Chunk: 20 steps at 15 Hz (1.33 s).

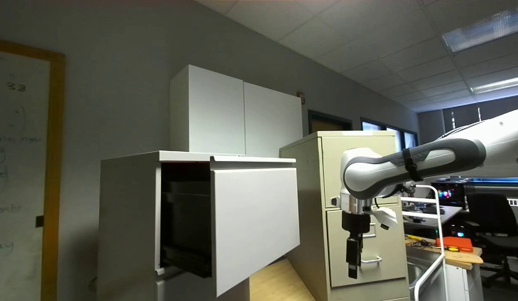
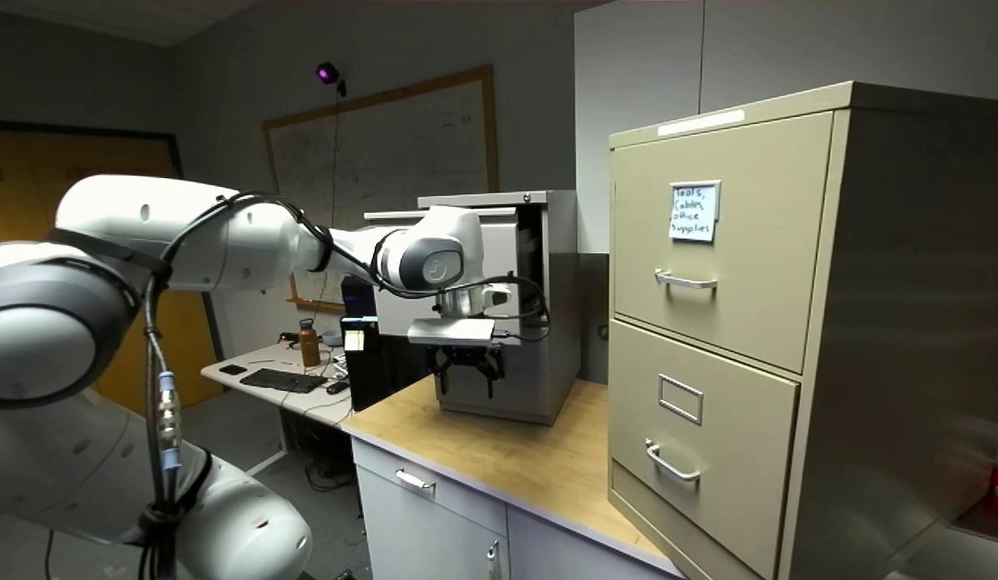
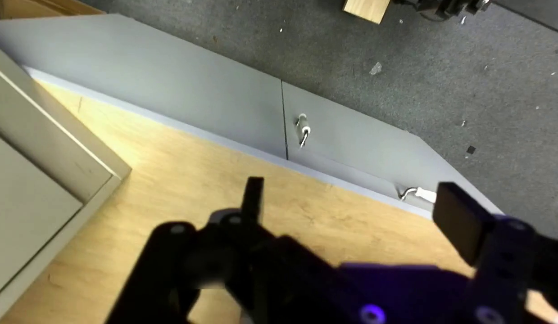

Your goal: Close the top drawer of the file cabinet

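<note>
The file cabinet, boxy and pale grey, stands on the wooden counter in both exterior views (image 1: 127,217) (image 2: 561,322). Its top drawer (image 1: 254,217) is pulled out, with a plain pale front and a dark interior seen from the side. Part of the drawer front (image 2: 500,251) also shows behind the arm. My gripper (image 1: 354,269) points down, apart from the drawer front and to its right in that view. Its fingers (image 2: 466,388) are spread with nothing between them. In the wrist view the open fingers (image 3: 351,191) are above the counter; drawer and file cabinet are out of view there.
A beige cabinet with handled drawers (image 1: 300,217) (image 2: 724,266) stands on the counter beside the file cabinet; its corner shows in the wrist view (image 3: 31,216). The wooden counter (image 2: 499,451) has handled doors below. A white wall cupboard (image 1: 217,113) hangs behind.
</note>
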Motion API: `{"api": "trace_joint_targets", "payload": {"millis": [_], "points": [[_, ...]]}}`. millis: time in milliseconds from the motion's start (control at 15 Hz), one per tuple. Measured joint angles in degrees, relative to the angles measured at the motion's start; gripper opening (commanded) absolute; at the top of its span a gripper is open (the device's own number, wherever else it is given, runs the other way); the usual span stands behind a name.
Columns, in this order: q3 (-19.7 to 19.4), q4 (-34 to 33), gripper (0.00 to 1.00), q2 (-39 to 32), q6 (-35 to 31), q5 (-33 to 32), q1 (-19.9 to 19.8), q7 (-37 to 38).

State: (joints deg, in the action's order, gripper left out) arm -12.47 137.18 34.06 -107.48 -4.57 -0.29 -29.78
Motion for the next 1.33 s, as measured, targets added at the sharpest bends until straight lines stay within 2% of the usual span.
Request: {"api": "trace_joint_targets", "payload": {"millis": [467, 533, 733, 1133, 1333], "points": [[3.56, -1.05, 0.11, 3.68, -9.48, 1.51, 2.52, 0.84], [3.98, -1.02, 0.07, 4.37, -11.47, 1.77, 2.89, 1.35], [4.75, -0.57, 0.01, 6.3, -18.51, 3.35, 4.46, 3.29], [4.78, 2.37, 0.06, 8.53, -32.26, 9.92, 8.31, 6.37], [4.79, 3.52, 0.03, 8.71, -37.5, 12.19, 10.66, 7.49]]}}
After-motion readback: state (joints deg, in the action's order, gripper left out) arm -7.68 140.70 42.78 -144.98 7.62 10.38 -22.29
